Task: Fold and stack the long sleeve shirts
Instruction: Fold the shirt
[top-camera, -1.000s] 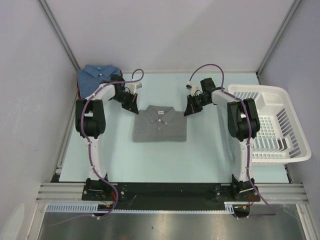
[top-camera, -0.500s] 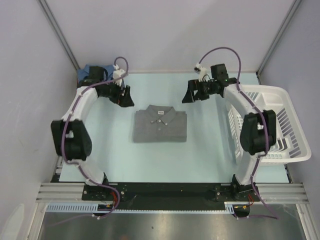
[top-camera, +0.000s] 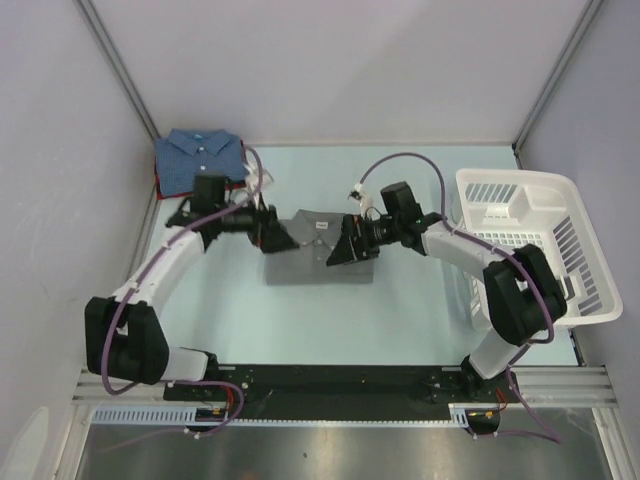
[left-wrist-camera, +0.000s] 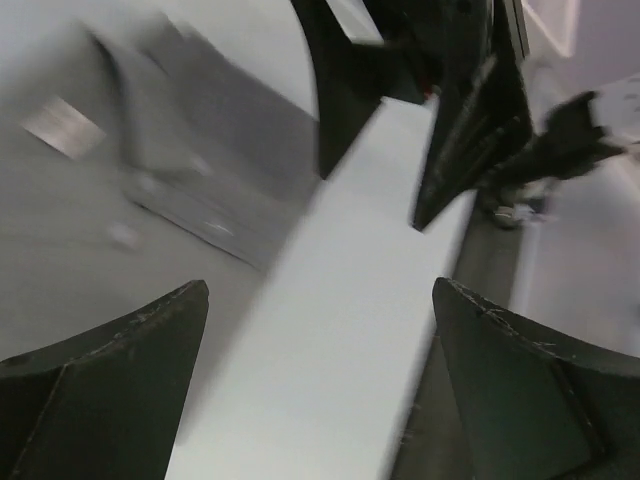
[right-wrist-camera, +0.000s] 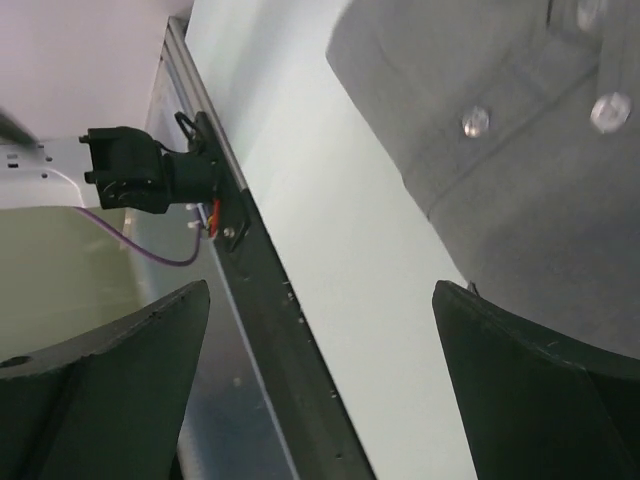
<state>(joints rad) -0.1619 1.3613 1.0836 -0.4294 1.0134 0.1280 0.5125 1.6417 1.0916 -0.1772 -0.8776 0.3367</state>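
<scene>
A folded mid-grey shirt (top-camera: 320, 262) lies collar-up in the middle of the table. My left gripper (top-camera: 273, 236) hovers at its left collar corner, open and holding nothing. Over the shirt's right half my right gripper (top-camera: 342, 254) is also open and empty. The left wrist view is blurred: the grey shirt (left-wrist-camera: 150, 160) lies to the left and my left gripper (left-wrist-camera: 320, 345) stands wide over bare table. From the right wrist, the buttoned grey shirt (right-wrist-camera: 520, 130) fills the upper right, beyond my right gripper (right-wrist-camera: 320, 350). A folded blue shirt (top-camera: 198, 155) rests at the back left corner, a dark red edge (top-camera: 159, 181) under it.
A white slatted basket (top-camera: 560, 200) stands along the right edge, close to the right arm's elbow. Grey walls close off the table at the left, back and right. A black rail (right-wrist-camera: 262, 300) runs along the table's near edge.
Both arms swung in from the back of the table to the grey shirt. Both grippers went from shut to open. The left arm now covers less of the blue shirt.
</scene>
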